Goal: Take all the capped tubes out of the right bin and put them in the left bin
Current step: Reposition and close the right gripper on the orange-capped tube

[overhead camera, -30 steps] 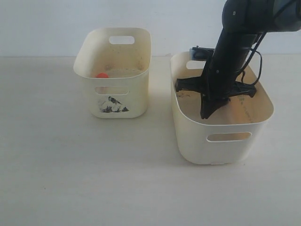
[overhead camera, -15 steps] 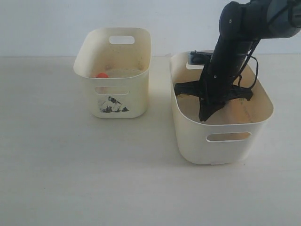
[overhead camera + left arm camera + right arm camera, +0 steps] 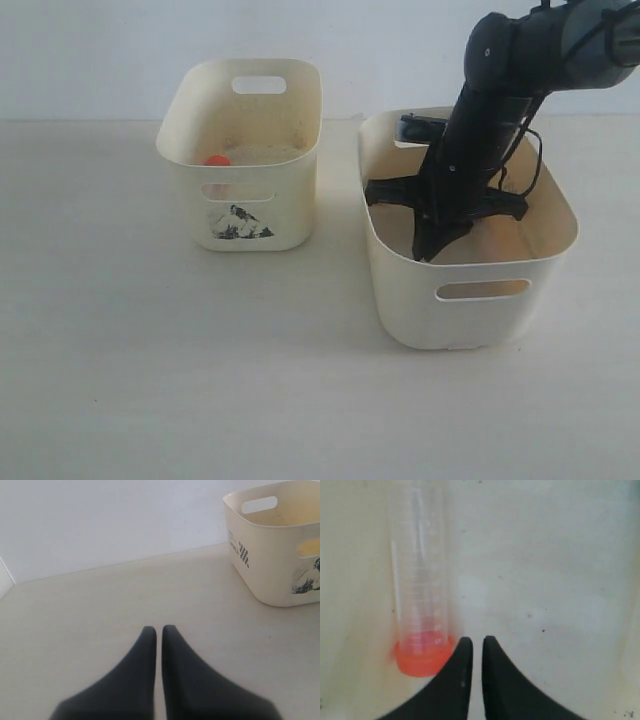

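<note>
Over the last second the right arm (image 3: pixel 480 150) had swung a little toward the left bin's side and moved slightly downward, and the right bin (image 3: pixel 400 300) seemed to have been nudged the same way with it. The table (image 3: pixel 150 350) and the left bin (image 3: pixel 290 200) had not changed.

The right bin, the larger of the two, stood on the right of the table, well apart from the left bin. The arm reached down inside it, so most of its floor was hidden in the exterior view.

The right gripper (image 3: pixel 425 250) hung low near the bin's front wall. In the right wrist view its jaws were drawn almost together, with only a thin slit between them, and nothing was caught in that slit. The left gripper (image 3: pixel 159 628) was parked over bare table beside the left bin, its jaws likewise nearly closed and empty.

One capped tube (image 3: pixel 420 580) lay flat on the right bin's floor. Its orange-red cap (image 3: pixel 422 657) sat just beside one fingertip, outside the grip. In the left bin an orange cap (image 3: pixel 216 159) showed against the near wall, so at least one tube appeared to have been delivered.

By my reading the task was part done. At least this one tube was left to be grasped and carried across, and whether more lay in the right bin could not be told. The pincer would likely have needed to open and shift sideways over the tube.
</note>
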Robot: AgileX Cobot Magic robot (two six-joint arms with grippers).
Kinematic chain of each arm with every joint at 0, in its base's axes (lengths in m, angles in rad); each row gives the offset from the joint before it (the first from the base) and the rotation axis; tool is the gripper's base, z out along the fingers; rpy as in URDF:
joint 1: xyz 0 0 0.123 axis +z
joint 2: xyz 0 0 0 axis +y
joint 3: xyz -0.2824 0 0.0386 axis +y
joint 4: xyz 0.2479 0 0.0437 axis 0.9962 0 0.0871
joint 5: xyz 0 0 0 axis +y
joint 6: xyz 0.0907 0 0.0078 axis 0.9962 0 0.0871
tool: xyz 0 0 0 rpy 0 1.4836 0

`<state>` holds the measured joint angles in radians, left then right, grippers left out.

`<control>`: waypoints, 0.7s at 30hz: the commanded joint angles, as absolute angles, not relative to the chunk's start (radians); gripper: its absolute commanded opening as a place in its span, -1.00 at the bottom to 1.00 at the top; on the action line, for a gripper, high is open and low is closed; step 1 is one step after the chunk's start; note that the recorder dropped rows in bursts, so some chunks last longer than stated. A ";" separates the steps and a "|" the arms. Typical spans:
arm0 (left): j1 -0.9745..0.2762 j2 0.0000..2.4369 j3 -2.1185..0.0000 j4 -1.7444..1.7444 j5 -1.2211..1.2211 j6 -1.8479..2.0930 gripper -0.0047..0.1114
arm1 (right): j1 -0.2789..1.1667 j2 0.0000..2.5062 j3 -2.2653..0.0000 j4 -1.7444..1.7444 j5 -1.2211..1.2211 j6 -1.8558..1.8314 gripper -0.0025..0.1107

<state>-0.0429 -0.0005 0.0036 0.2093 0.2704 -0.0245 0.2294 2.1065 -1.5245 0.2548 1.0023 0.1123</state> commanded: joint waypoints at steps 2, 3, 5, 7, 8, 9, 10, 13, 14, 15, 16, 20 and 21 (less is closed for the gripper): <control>-0.044 0.000 0.000 0.206 0.260 -0.038 -0.84 | 0.228 2.102 -1.527 0.327 1.002 0.060 -0.16; -0.044 0.000 0.000 0.206 0.260 -0.038 -0.84 | 0.228 2.102 -1.527 0.327 1.002 0.060 0.02; -0.044 0.000 0.000 0.206 0.260 -0.038 -0.84 | 0.228 2.102 -1.527 0.327 1.020 0.060 0.45; -0.044 0.000 0.000 0.206 0.260 -0.038 -0.84 | 0.228 2.102 -1.527 0.327 1.023 0.053 0.71; -0.044 0.000 0.000 0.206 0.260 -0.038 -0.84 | 0.228 2.102 -1.527 0.325 1.033 0.053 0.78; -0.044 0.000 0.000 0.206 0.260 -0.038 -0.84 | 0.228 2.102 -1.527 0.325 1.040 0.050 0.82; -0.044 0.000 0.000 0.206 0.260 -0.038 -0.84 | 0.228 2.102 -1.527 0.325 1.040 0.045 0.83; -0.044 0.000 0.000 0.206 0.260 -0.038 -0.84 | 0.228 2.106 -1.527 0.325 1.043 0.037 0.83; -0.044 0.000 0.000 0.206 0.260 -0.038 -0.84 | 0.228 2.105 -1.527 0.325 1.031 0.037 0.83; -0.044 0.000 0.000 0.206 0.260 -0.038 -0.84 | 0.228 2.105 -1.527 0.325 1.026 0.029 0.83; -0.044 0.000 0.000 0.206 0.260 -0.038 -0.84 | 0.228 2.105 -1.527 0.323 1.008 0.020 0.83; -0.044 0.000 0.000 0.206 0.260 -0.038 -0.84 | 0.228 2.108 -1.524 0.307 0.970 0.012 0.83; -0.044 0.000 0.000 0.206 0.260 -0.038 -0.84 | 0.228 2.108 -1.524 0.307 0.969 0.005 0.83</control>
